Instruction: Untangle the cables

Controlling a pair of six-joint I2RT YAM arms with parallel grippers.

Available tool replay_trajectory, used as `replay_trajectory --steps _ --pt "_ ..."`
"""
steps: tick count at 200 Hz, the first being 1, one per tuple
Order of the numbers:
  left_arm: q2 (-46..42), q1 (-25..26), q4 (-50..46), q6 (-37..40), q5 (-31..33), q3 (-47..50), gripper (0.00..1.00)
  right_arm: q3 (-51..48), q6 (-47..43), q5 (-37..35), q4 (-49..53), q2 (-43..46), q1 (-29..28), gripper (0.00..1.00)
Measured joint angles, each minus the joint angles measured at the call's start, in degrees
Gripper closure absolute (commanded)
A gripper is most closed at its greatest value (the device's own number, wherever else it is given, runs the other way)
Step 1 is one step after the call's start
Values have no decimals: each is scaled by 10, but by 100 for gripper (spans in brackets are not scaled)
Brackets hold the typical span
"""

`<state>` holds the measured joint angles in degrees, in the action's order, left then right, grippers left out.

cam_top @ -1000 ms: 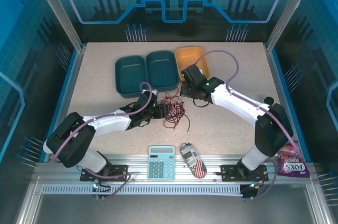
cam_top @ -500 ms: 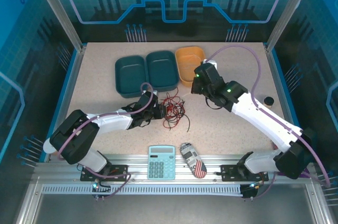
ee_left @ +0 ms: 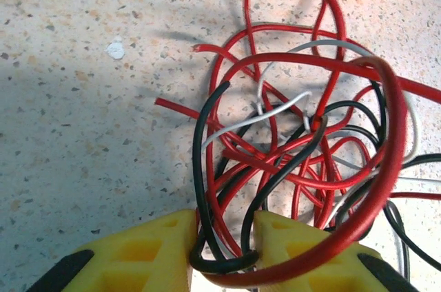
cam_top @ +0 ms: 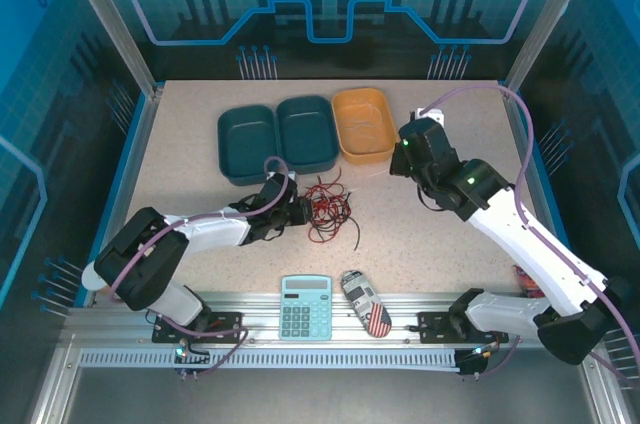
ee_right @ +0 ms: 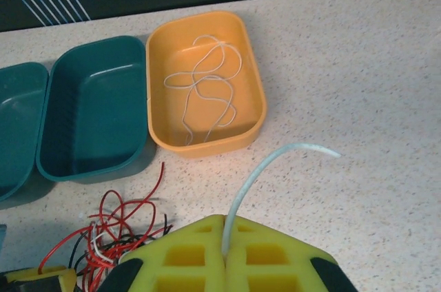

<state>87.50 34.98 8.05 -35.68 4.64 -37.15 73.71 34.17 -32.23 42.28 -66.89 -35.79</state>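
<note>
The cables (cam_top: 326, 209) lie as a red, black and pale tangle on the speckled table, in front of the trays. My left gripper (cam_top: 300, 211) is at the tangle's left edge. In the left wrist view its yellow fingers (ee_left: 141, 254) press on a black loop and red strands (ee_left: 224, 237) from both sides. My right gripper (cam_top: 420, 131) is raised to the right of the orange tray. It is shut on a pale cable (ee_right: 272, 164) whose free end curves out past the fingertips. Another pale cable (ee_right: 203, 92) lies coiled in the orange tray (ee_right: 251, 78).
Two dark teal trays (cam_top: 248, 142) (cam_top: 308, 132) stand left of the orange tray (cam_top: 338, 124). A calculator (cam_top: 305, 306) and a small stars-and-stripes object (cam_top: 366, 302) lie at the near edge. Part of a candy packet (cam_top: 528, 279) shows behind the right arm.
The right arm swung up and to the right, away from the tangle, with the pale cable in its shut fingers. The left gripper's jaws narrowed onto the tangle's strands.
</note>
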Motion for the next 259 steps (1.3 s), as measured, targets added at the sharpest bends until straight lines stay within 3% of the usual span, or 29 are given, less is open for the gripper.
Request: replay_trajectory --steps 259 --pt "0 -11 17 -19 0 29 76 295 -163 -37 100 22 7 100"
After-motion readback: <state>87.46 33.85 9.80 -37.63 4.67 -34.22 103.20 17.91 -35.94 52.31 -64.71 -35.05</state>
